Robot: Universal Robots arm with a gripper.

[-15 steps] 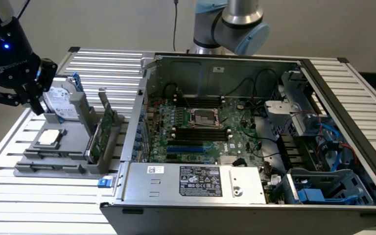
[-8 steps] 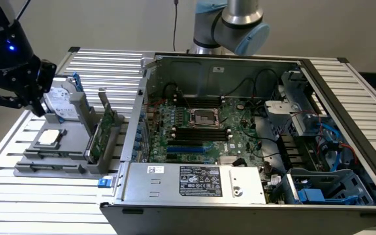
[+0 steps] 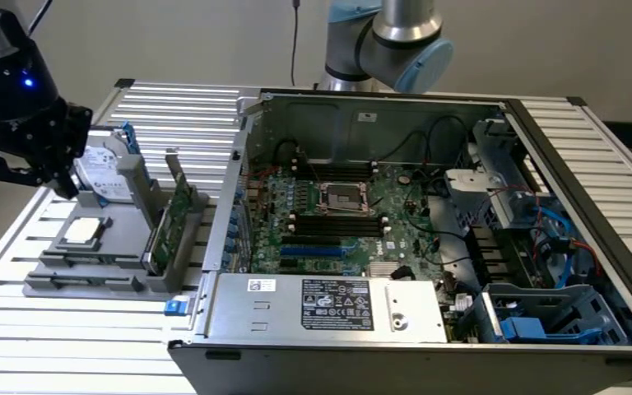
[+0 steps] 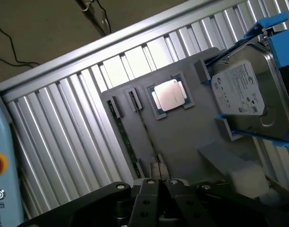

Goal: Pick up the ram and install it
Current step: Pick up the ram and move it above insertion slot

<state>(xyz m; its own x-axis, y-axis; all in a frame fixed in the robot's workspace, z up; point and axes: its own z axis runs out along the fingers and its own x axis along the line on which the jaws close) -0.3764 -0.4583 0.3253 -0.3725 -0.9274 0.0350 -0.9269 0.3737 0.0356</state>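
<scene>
above the grey tray (image 3: 108,247) | fingers (image 4: 156,171) pressed together | wrist: ram (image 4: 144,131) edge-on in slot | exterior: open case (image 3: 404,107)

Matt grey plastic for the holder (image 3: 118,239); ribbed satin metal for the table (image 3: 75,337); shiny metal on the hard drive (image 4: 243,90), blue plastic caddy (image 4: 282,47).

**Inspector:** Bench finish?

**Recorder:** Bench (image 3: 63,337) silver, ribbed in parallel slats. Fixture tray (image 3: 96,280) plain mid-grey.

**Inspector:** Parts on the tray?

**Recorder:** Ram (image 4: 126,139), seen edge-on, dark green. Processor (image 4: 169,94) silver lid, green rim. Hard drive (image 4: 272,109) silver with a white printed label (image 4: 236,90); its bracket (image 4: 276,42) bright blue.

**Inspector:** Inside the case?

**Recorder:** Motherboard (image 3: 404,239) green, memory slots (image 3: 338,222) black, expansion slots (image 3: 310,247) blue. Power supply (image 3: 250,309) pale grey.

**Inspector:** Machine?

**Recorder:** Tool (image 4: 158,171) black. Arm (image 3: 398,33) silver, pale blue caps.
</scene>
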